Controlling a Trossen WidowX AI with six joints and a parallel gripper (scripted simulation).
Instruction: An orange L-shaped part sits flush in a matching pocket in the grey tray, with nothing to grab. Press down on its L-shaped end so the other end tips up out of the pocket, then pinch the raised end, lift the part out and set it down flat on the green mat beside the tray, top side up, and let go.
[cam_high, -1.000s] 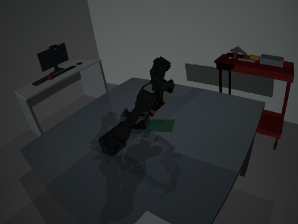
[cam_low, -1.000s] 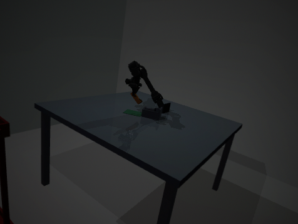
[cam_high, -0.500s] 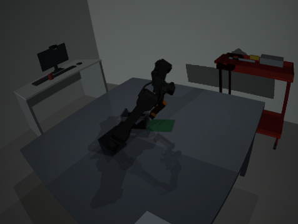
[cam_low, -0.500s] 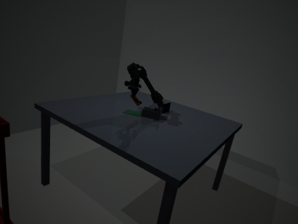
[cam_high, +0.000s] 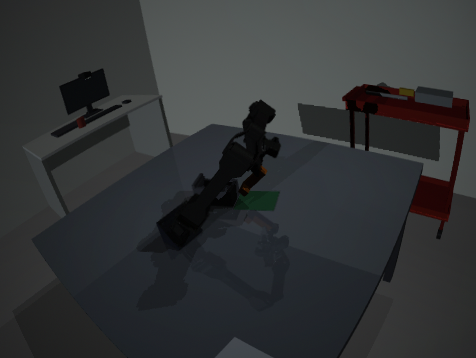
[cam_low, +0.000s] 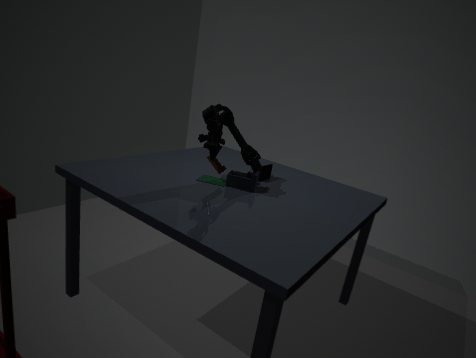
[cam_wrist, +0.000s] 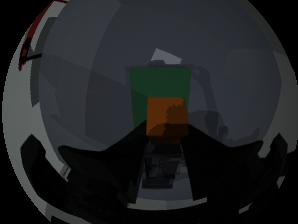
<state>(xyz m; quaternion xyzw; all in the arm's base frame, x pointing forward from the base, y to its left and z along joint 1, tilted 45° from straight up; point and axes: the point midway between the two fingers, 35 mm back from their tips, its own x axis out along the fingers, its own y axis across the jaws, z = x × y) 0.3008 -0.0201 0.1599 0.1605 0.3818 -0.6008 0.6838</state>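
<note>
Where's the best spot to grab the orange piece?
By its upper end, where the gripper already pinches it from above. The orange part hangs tilted over the green mat, its lower end free, so a top hold lets that end come down first.

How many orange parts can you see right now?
1. The orange part hangs tilted in the pincer, above the green mat, beside the grey tray. The dim light could hide others.
</note>
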